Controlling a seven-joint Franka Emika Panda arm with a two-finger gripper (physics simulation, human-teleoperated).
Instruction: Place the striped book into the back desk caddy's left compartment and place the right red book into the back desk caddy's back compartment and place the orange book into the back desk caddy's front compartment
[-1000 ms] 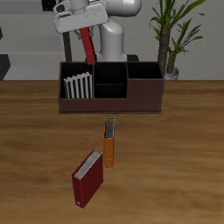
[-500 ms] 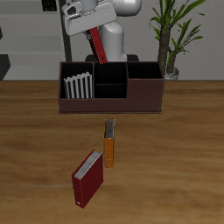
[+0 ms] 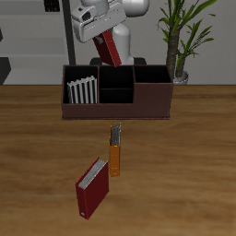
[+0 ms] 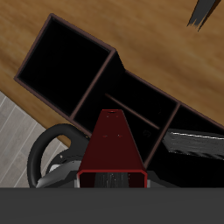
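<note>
Orange book (image 3: 115, 158) lay flat near the table's front, beside another red book (image 3: 92, 187); neither touched. Farther back, back desk caddy (image 3: 117, 91), striped book (image 3: 82, 89) already standing in its left compartment. Above the caddy's rear, gripper (image 3: 100, 29) pinched the right red book (image 3: 110, 46), long axis tilted downward. Back compartment (image 4: 131, 86) lay below the book's lower end, slightly forward; judged: straighten, then lower.

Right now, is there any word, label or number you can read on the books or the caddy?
None.
Red book held in the claw: plain cover.
Second red book on the table: plain.
Orange book: only a dark band at one end, no lettering.
Striped book: stripes only.
Caddy: unmarked.
</note>
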